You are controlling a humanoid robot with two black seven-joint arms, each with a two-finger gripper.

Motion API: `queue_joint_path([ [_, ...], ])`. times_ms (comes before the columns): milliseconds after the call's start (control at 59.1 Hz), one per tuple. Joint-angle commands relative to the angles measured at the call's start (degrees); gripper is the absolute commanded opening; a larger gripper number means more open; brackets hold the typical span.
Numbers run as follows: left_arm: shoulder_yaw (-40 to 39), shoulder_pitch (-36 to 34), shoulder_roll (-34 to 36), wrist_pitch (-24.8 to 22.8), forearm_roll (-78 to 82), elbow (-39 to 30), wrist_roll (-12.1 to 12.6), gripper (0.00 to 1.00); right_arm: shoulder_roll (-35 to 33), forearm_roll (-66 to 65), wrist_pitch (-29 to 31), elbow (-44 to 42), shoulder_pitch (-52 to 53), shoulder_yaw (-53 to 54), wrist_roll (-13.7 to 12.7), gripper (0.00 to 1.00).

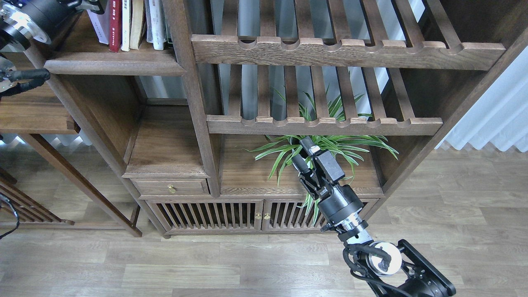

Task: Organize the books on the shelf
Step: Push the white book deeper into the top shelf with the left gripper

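Observation:
Several books stand upright, spines out, at the top left on the solid dark-brown shelf. Among them are a pale lavender-white book, a dark red book and a tan-yellow one; their covers are hidden. My left gripper is at the top edge, right by the lavender-white book, mostly cut off by the frame. My right gripper is open and empty, low in front of the cabinet by the plant.
Two slatted shelves with notched rails fill the right bay. A green spider plant stands below them. A drawer, slatted cabinet doors, a side shelf at left, and wood floor lie below.

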Motion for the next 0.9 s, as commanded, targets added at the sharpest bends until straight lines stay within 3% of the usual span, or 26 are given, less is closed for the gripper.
queue_joint_path([
  [0,-0.01,-0.31,-0.74,-0.01,-1.29,-0.02,-0.56,0.37,0.0,-0.05,0.0,0.04,-0.03,0.0,0.0,0.99],
  [338,-0.19,-0.22,-0.3,-0.01,-8.49,-0.9,-1.08,0.47,-0.18,-0.05,0.0,0.13,-0.3,-0.08,0.0,0.99],
  [744,-0.89,0.39,0.4,-0.01,-12.01,-4.85,-1.87,0.49,-0.35,-0.05,0.0,0.13,-0.47,0.0,0.0,0.99],
  [879,-3.0,4.25,1.02,-0.01,-15.09,-8.8,-1.08,0.49,-0.44,0.04,0.0,0.13,-0.47,0.09,0.0,0.99],
])
